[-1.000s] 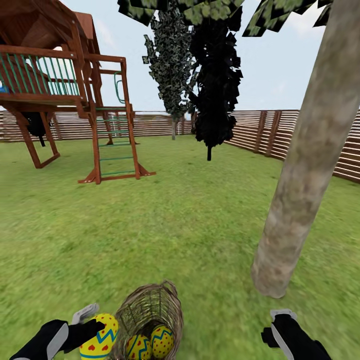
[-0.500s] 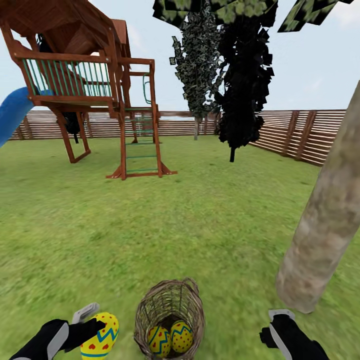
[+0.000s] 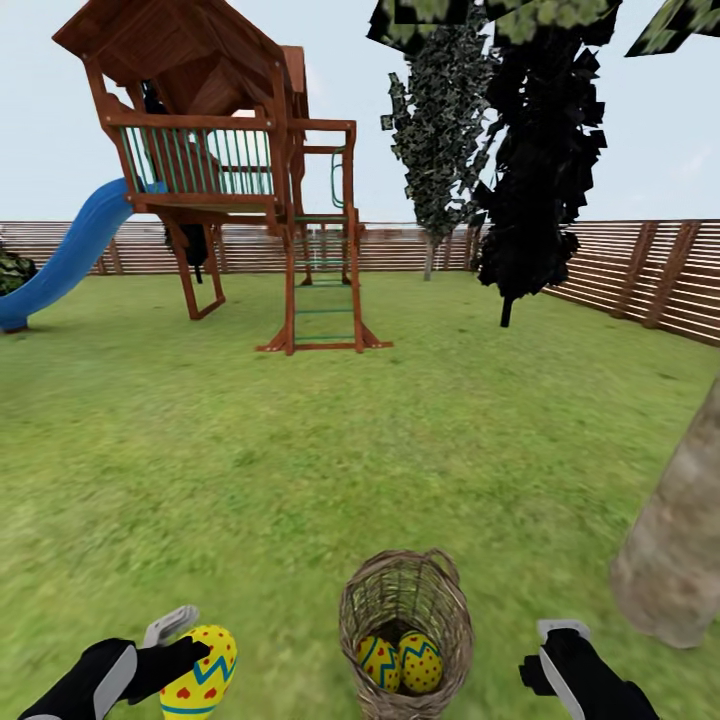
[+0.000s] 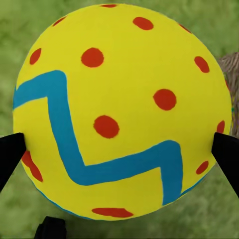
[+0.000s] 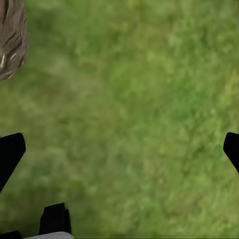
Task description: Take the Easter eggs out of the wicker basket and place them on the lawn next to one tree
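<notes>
Left gripper (image 3: 190,655) low over the lawn (image 3: 250,450), fingers (image 4: 11,157) clamped on one Easter egg (image 3: 200,672); two more eggs (image 3: 400,662) deep in the wicker basket (image 3: 405,600), just beside it; right gripper (image 3: 565,650) past the basket, fingers apart above bare grass; tree trunk (image 3: 675,560) near, at right; play tower (image 3: 230,160) far behind.
</notes>
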